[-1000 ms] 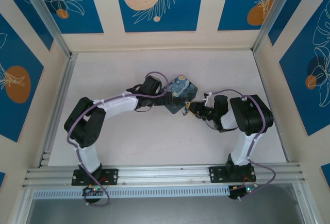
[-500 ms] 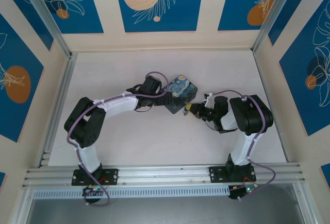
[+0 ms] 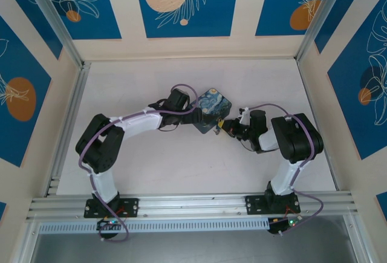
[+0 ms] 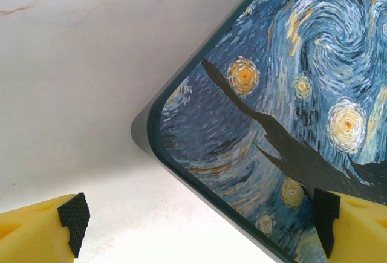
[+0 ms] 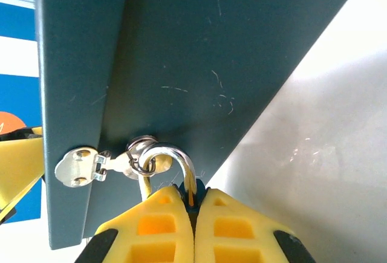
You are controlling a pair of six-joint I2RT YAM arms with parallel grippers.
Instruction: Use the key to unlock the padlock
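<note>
Right wrist view: right fingers (image 5: 163, 214) pinch shut beneath the padlock shackle (image 5: 172, 153) hanging on the tin's hasp (image 5: 78, 167); the key is hidden. Left fingers (image 4: 74, 217) gape around the Starry Night tin (image 4: 290, 94). The key is probably stiff and slick, so grip its flat head.

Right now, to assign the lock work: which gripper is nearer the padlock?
Right. The right gripper is shut on the padlock at the tin's side; the left gripper, open, straddles another tin corner.

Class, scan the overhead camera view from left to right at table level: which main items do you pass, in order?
Left arm's black elbow → Starry Night tin → right arm's black elbow.
</note>
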